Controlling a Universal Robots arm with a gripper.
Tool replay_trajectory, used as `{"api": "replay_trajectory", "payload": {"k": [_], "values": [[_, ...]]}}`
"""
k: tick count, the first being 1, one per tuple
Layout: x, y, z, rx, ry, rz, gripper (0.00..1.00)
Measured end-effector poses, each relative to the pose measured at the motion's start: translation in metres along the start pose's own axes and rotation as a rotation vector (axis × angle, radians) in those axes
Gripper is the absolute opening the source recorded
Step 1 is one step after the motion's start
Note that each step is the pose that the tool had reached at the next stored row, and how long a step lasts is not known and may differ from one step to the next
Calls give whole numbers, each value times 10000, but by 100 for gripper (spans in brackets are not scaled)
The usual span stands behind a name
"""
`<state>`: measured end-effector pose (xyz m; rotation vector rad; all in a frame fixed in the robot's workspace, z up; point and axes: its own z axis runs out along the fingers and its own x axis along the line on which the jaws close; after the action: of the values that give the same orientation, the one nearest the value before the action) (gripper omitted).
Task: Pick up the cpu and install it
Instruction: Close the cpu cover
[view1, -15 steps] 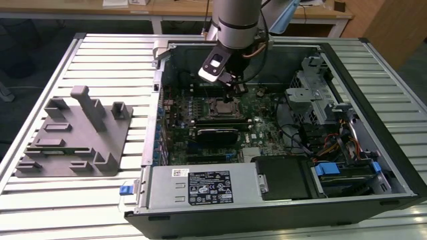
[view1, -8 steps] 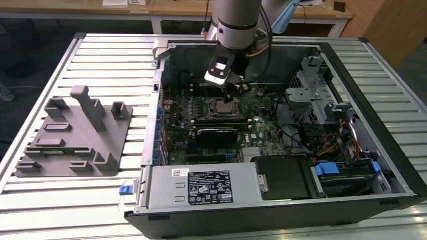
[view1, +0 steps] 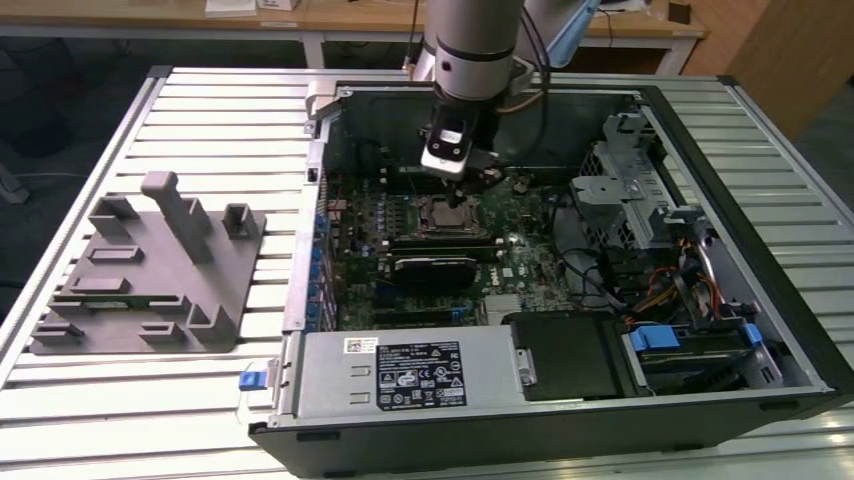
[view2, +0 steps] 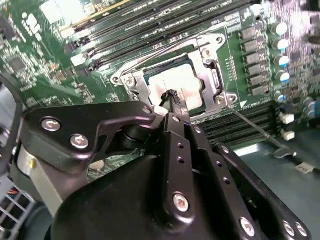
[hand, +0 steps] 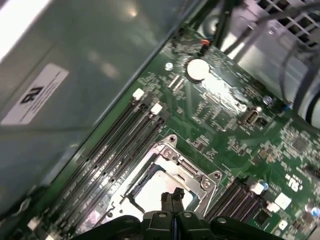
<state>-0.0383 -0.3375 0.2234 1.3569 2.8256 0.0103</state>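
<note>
The cpu (view2: 176, 81) is a pale silvery square lying flat inside the metal socket frame (view2: 207, 67) on the green motherboard; it also appears in the first wrist view (hand: 150, 192). In both wrist views my gripper (view2: 170, 96) (hand: 173, 196) is shut, its two black fingertips pressed together with nothing between them, right over the chip's edge. I cannot tell whether the tips touch the chip. In the exterior view the gripper (view1: 463, 192) hangs straight down over the socket (view1: 447, 215) inside the open computer case.
The socket's thin lever rod (view2: 255, 129) sticks out beside the frame. Memory slots (hand: 117, 145) run along the socket. A grey fixture tray (view1: 147, 270) lies at the exterior view's left. Power supply (view1: 400, 375), drive cage (view1: 627, 170) and cables (view1: 654, 290) crowd the case.
</note>
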Motion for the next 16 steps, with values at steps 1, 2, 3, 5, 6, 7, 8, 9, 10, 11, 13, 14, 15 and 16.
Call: {"api": "replay_trajectory", "payload": {"k": [1,2,3,5,6,7,8,9,10,11,13,14,15,16], "values": [[0,0,2,-1,2,-195,11],[0,0,4,-2,4,-376,11],[0,0,5,-2,5,-555,11],[0,0,9,-4,9,-921,11],[0,0,10,-4,10,-1099,11],[0,0,12,-5,12,-1286,11],[0,0,13,-5,13,-1465,11],[0,0,15,-7,15,-1645,11],[0,0,17,-7,17,-1825,11],[0,0,18,-8,18,-2004,11],[0,0,21,-8,21,-2374,11],[0,0,23,-10,23,-2556,11],[0,0,24,-10,25,-2734,11],[0,0,25,-10,26,-2915,11]]}}
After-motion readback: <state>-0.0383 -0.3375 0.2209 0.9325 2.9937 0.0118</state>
